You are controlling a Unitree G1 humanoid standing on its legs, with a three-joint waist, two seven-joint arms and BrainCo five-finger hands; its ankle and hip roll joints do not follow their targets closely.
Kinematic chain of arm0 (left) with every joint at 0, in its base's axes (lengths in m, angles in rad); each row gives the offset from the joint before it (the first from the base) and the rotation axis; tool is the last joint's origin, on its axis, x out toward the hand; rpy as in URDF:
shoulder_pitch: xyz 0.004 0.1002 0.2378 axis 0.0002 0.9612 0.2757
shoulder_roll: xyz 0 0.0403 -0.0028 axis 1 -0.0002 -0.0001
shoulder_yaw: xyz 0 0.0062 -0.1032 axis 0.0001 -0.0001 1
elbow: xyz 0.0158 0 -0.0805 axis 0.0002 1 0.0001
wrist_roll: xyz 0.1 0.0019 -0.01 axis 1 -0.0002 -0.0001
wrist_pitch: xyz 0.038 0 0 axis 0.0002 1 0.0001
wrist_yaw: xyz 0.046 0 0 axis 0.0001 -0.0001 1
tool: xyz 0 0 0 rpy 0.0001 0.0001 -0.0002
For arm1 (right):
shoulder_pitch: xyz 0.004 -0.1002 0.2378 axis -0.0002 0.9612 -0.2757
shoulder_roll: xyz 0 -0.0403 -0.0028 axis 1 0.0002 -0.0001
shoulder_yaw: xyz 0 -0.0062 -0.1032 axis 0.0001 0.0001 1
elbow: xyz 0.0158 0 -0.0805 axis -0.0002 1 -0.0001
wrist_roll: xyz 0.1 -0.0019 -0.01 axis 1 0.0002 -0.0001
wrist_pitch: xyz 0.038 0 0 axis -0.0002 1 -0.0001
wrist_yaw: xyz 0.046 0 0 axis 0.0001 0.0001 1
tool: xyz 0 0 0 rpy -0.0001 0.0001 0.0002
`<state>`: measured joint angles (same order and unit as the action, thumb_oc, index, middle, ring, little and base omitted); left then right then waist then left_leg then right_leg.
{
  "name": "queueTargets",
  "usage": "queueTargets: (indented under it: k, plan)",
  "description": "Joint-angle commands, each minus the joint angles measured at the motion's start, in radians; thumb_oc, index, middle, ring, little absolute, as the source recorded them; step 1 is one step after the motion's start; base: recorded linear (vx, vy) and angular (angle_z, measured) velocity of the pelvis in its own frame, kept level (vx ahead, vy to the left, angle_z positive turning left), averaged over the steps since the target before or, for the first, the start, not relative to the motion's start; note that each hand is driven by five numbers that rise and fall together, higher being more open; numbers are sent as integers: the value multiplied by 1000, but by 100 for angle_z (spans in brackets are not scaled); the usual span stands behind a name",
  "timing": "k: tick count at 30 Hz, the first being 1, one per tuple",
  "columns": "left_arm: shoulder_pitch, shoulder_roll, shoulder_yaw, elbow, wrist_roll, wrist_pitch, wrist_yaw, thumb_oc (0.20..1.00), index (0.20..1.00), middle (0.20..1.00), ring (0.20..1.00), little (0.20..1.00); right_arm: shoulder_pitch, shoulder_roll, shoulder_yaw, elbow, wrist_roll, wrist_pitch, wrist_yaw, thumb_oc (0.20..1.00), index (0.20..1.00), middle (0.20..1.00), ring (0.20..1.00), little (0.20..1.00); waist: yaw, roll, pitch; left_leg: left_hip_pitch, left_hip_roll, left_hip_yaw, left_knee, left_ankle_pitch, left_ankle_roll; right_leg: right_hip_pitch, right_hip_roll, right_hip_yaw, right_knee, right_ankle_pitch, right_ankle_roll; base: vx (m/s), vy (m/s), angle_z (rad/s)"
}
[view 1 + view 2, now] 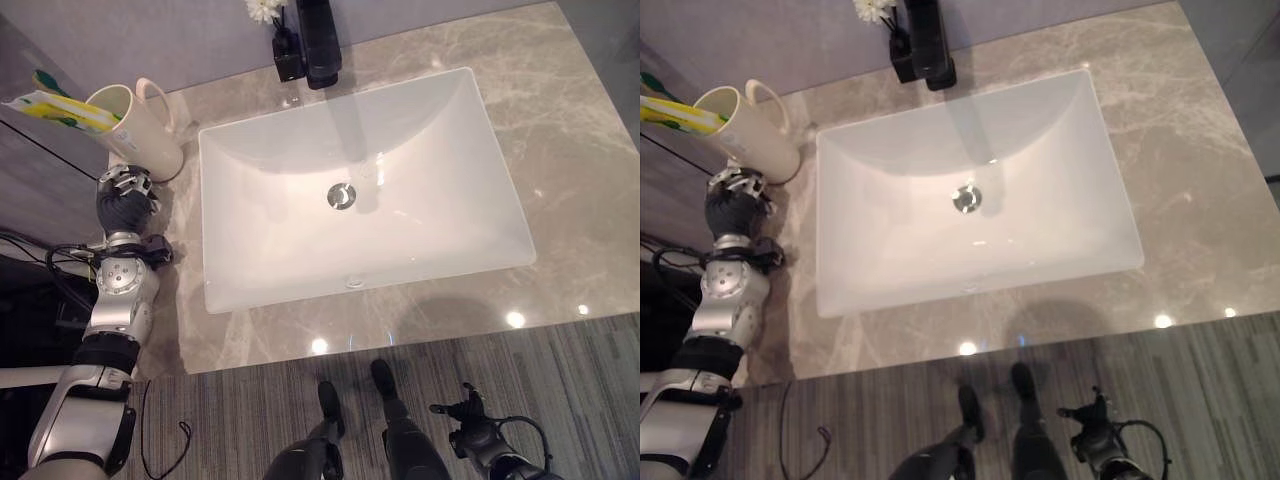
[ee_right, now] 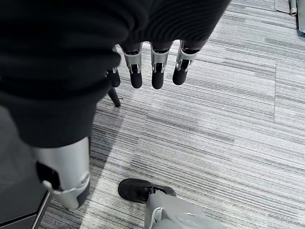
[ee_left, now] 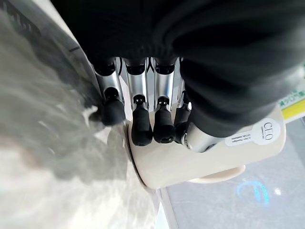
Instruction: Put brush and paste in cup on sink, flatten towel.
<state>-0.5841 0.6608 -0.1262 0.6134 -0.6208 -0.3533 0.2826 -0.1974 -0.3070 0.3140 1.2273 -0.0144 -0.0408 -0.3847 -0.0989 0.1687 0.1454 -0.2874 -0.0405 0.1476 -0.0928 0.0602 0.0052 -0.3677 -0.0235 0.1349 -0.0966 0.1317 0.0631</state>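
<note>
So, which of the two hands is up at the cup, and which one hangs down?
The left hand is at the cream cup on the counter. The right hand hangs low over the striped floor.

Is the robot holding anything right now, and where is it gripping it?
The left hand grips the cream cup around its lower body, near the base. The right hand hangs over the floor, holding nothing.

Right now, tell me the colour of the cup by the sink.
The cup is cream, seen best in the left eye view, with the left hand at its base.
</note>
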Motion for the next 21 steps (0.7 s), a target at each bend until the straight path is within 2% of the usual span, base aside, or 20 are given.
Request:
queueTargets:
  k: [1, 2, 3, 9, 11, 21]
  plan:
    - [-37, 32, -4, 44, -12, 0, 6, 200, 200, 200, 200, 200, -12, -12, 17, -6, 9, -11, 1, 1000, 1000, 1000, 1000, 1000, -18, -1, 21, 65, 89, -45, 6, -40, -104, 31, -102, -26, 9, -36, 90, -38, -1, 1]
    - [-207, 128, -66, 193, -16, 17, 16, 200, 200, 200, 200, 200, -23, -5, 44, -30, 35, -27, 0, 1000, 1000, 1000, 1000, 1000, -32, -17, 36, 42, 92, -42, 6, -28, -109, 5, -97, -27, 9, -21, 95, -41, 0, 0]
    - [-221, 138, -73, 204, -14, 20, 16, 200, 200, 200, 200, 200, -23, -5, 46, -34, 37, -29, 0, 1000, 1000, 1000, 1000, 1000, -34, -19, 38, 39, 93, -41, 6, -27, -109, 2, -96, -27, 9, -19, 95, -48, -4, 0]
    - [-370, 166, -156, 308, 3, 33, 27, 200, 200, 200, 200, 200, -25, 1, 63, -39, 48, -37, 1, 1000, 1000, 1000, 1000, 1000, -41, -35, 45, 6, 96, -52, 6, -11, -116, -20, -99, -39, 9, -6, 99, -13, -12, -9]
    - [-429, 176, -194, 351, 22, 41, 36, 200, 200, 200, 200, 200, -27, -1, 68, -37, 55, -40, -5, 1000, 1000, 1000, 1000, 1000, -45, -32, 49, -13, 93, -61, 6, -5, -119, -31, -105, -52, 9, 0, 101, -20, 1, 5]
    - [-509, 198, -260, 419, 73, 54, 43, 200, 200, 200, 200, 200, -22, 8, 73, -68, 75, -57, -12, 1000, 1000, 1000, 1000, 1000, -51, -22, 52, -51, 84, -71, 6, 5, -123, -64, -115, -53, 9, 18, 108, -1, 5, 3]
